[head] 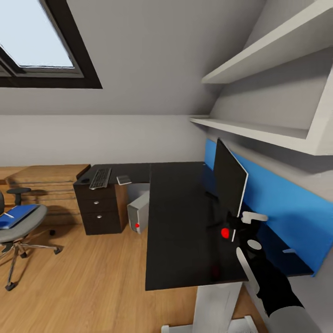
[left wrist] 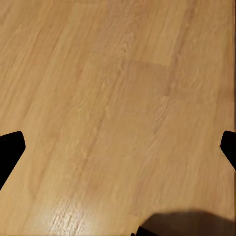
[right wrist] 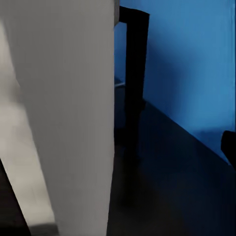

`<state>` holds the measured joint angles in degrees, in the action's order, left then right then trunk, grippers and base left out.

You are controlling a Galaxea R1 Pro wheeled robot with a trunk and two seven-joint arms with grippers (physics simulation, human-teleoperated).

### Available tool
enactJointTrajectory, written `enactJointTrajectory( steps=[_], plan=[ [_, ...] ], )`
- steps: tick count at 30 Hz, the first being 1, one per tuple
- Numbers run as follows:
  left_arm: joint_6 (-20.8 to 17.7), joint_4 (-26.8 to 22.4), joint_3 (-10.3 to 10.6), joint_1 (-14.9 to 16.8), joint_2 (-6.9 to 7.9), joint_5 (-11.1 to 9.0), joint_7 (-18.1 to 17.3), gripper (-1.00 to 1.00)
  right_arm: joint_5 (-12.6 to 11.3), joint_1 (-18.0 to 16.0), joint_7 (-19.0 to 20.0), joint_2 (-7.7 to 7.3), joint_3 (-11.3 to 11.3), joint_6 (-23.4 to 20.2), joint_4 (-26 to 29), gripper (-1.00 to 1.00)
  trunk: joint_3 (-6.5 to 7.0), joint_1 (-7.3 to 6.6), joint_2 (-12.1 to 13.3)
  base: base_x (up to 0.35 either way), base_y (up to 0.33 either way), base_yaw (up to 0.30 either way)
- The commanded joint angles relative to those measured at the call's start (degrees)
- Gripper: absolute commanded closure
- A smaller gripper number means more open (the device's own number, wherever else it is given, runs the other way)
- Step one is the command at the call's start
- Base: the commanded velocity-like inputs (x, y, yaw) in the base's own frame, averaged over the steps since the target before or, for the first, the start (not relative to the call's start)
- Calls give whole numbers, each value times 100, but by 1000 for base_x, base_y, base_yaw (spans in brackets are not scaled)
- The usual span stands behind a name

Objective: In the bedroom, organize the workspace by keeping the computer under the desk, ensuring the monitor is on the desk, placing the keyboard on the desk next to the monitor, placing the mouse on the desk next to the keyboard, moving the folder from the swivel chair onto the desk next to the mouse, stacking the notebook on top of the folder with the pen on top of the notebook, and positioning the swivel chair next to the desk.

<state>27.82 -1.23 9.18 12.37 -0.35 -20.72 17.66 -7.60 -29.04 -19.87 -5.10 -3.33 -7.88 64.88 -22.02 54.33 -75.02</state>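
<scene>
Standing just beside the right pincer (head: 241, 221) — the monitor (head: 229, 182).

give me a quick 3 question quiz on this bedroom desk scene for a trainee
1. True or false: the keyboard lies on the floor.
2. Where is the folder now? A) on the desk B) on the swivel chair C) on a wall shelf
3. Fill in: the computer stands on the floor under the ____.

Key
1. False. It lies on the desk's far wing, above the drawer unit.
2. B. The blue folder rests on the grey seat, which stands apart from the desk.
3. Desk. It sits beside the drawer unit, its red light showing.
</scene>
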Motion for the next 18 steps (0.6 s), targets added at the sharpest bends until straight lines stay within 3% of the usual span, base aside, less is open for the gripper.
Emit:
enactJointTrajectory(
  steps=[1,13,18],
  plan=[
    [12,0,50,2,1,-31,33,-100,-48,-5,-52,-8,-24,-21,7,-100,0,0,-4,0,0,-183],
    [13,0,49,2,17,-38,35,-100,-49,-5,-49,-8,-27,-21,7,-100,61,0,-4,0,0,-174],
    [13,0,49,2,17,-38,32,-100,-50,-5,-45,-8,-27,-23,5,-100,64,0,-4,0,0,-57]
  ],
)
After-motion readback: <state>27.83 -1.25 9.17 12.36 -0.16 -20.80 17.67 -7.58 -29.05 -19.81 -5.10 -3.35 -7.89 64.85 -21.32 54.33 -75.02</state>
